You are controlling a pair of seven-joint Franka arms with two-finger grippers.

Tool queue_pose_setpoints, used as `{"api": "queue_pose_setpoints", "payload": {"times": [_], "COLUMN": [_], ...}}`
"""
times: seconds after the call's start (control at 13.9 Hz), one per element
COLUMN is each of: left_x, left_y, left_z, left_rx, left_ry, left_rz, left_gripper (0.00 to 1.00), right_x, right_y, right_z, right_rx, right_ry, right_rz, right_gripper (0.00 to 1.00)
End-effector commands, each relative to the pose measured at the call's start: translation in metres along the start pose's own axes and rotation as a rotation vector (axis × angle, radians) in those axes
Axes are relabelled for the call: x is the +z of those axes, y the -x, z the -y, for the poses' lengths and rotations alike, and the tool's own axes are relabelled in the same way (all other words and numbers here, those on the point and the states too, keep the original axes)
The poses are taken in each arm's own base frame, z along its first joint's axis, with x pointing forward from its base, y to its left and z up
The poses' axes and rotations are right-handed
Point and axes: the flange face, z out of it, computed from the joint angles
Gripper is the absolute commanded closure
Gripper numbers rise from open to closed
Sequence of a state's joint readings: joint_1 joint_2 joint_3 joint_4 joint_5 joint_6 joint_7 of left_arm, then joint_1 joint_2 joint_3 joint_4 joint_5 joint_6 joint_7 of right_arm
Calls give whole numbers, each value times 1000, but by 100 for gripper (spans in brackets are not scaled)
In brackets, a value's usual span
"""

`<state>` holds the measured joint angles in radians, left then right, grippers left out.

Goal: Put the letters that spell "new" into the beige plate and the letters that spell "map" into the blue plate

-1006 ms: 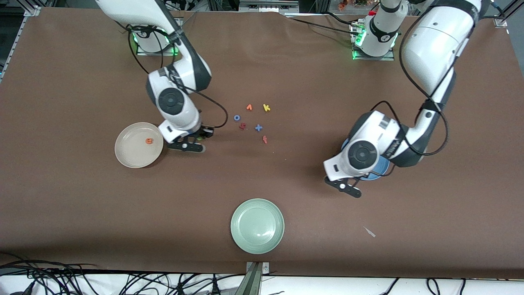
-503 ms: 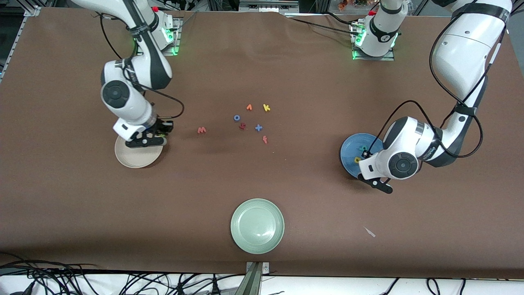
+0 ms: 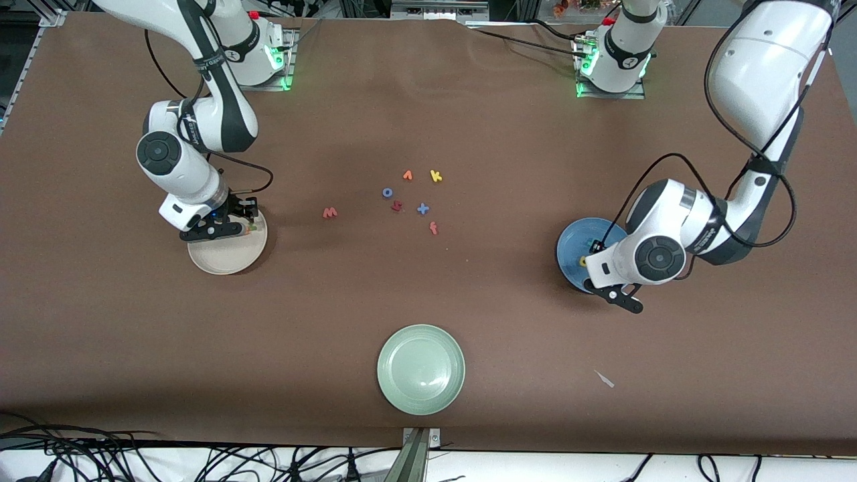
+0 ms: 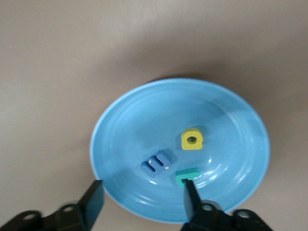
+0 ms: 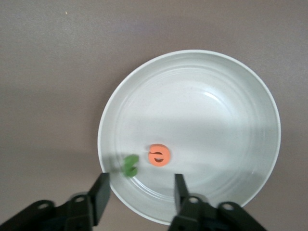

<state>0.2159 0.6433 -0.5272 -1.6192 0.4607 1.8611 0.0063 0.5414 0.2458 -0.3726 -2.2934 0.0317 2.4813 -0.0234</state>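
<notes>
My right gripper (image 3: 215, 229) hangs open over the beige plate (image 3: 226, 260), nothing between its fingers. In the right wrist view the beige plate (image 5: 216, 120) holds the orange e (image 5: 159, 155) and a blurred green n (image 5: 130, 165) close to my right gripper (image 5: 140, 191). The red-pink w (image 3: 329, 213) lies on the table, toward the middle from that plate. My left gripper (image 3: 617, 296) is open over the blue plate (image 3: 569, 249). In the left wrist view the blue plate (image 4: 134, 120) carries the blue m (image 4: 156, 163), yellow a (image 4: 191, 140) and teal p (image 4: 186, 177) beside my left gripper (image 4: 142, 199).
A cluster of loose letters sits mid-table: orange v (image 3: 407, 175), yellow k (image 3: 436, 176), blue o (image 3: 387, 192), dark-red letter (image 3: 397, 206), blue x (image 3: 422, 209) and a red-orange one (image 3: 433, 228). A pale green plate (image 3: 420, 369) lies near the front edge, a white scrap (image 3: 604, 379) beside it.
The right arm swung from beside the w to over the beige plate and opened, releasing the green n. The left arm shifted over the blue plate and opened, leaving the blue m.
</notes>
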Motion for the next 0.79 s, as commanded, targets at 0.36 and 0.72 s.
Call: {"api": "queue_pose_setpoints", "payload": {"times": [0.36, 0.72], "left_x": [-213, -295], "left_y": [46, 96], "left_z": [-22, -16], "left_rx": [-133, -175], "left_ry": [15, -9], "left_rz": [-169, -256], "left_gripper": [0, 0], "right_x": [-12, 22], "right_y": [1, 7], "right_z": [132, 179], "right_rx": [105, 122], "right_ry": [-43, -65], "right_rz": [4, -31], "right_gripper": [0, 0]}}
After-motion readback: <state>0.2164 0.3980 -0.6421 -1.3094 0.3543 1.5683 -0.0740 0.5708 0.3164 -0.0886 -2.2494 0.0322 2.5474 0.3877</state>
